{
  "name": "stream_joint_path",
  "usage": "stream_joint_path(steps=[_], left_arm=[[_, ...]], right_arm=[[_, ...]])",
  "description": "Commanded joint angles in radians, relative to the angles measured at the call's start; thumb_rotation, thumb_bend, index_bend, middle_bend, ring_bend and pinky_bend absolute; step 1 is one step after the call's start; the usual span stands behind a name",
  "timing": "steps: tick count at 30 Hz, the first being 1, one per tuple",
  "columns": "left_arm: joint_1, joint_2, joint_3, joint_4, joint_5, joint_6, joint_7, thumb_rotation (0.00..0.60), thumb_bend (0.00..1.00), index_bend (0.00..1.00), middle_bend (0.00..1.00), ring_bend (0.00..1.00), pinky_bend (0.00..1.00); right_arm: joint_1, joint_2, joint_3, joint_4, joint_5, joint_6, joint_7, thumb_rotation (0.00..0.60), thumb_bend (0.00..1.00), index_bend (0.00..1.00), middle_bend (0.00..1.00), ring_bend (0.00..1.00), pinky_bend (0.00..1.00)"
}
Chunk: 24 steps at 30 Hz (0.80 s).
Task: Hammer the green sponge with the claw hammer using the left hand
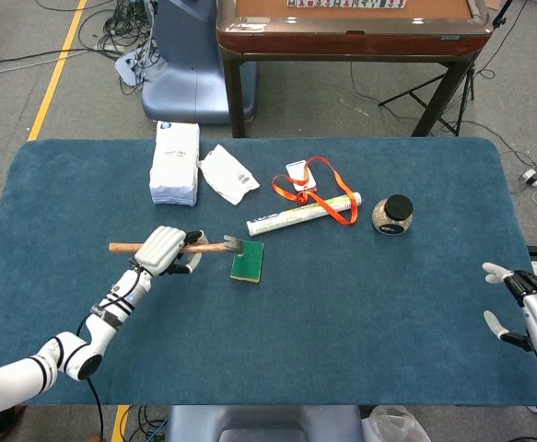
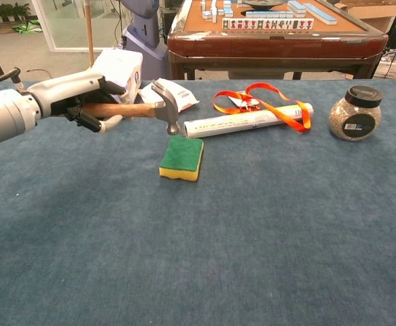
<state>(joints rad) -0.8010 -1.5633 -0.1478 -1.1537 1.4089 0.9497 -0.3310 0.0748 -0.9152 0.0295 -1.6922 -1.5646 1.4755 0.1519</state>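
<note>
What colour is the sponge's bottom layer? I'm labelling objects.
Yellow, under the green top of the sponge; the chest view shows it best.

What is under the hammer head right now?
The green sponge lies just below the hammer head, which the left hand holds raised clear of it. The sponge's underside is hidden.
</note>
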Motion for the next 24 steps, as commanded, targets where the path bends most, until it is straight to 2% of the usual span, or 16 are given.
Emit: stream_joint_path(steps=[1, 13, 24], left_arm=[[0.0, -0.016, 0.008, 0.01, -0.004, -0.013, 0.007, 0.6, 0.6, 0.78, 0.82, 0.79, 0.9], [-0.015, -0.078, 0.035, 0.071, 0.011, -0.05, 0.034, 0.6, 0.6, 0.78, 0.82, 0.79, 0.89], [0.01, -0.01, -0.002, 0.01, -0.001, 0.012, 0.015, 0.6, 0.6, 0.78, 0.82, 0.79, 0.89]], right_arm=[[-0.002, 0.0, -0.002, 0.001, 0.0, 0.0, 0.001, 0.6, 0.32, 0.22, 0.34, 0.25, 0.32], [-0.009, 0.003, -0.002, 0.001, 0.003, 0.007, 0.003, 0.6, 0.32, 0.22, 0.34, 0.25, 0.32], [-0.001, -0.002, 0.002, 0.009, -0.003, 0.0, 0.011, 0.6, 0.32, 0.22, 0.34, 0.25, 0.32]])
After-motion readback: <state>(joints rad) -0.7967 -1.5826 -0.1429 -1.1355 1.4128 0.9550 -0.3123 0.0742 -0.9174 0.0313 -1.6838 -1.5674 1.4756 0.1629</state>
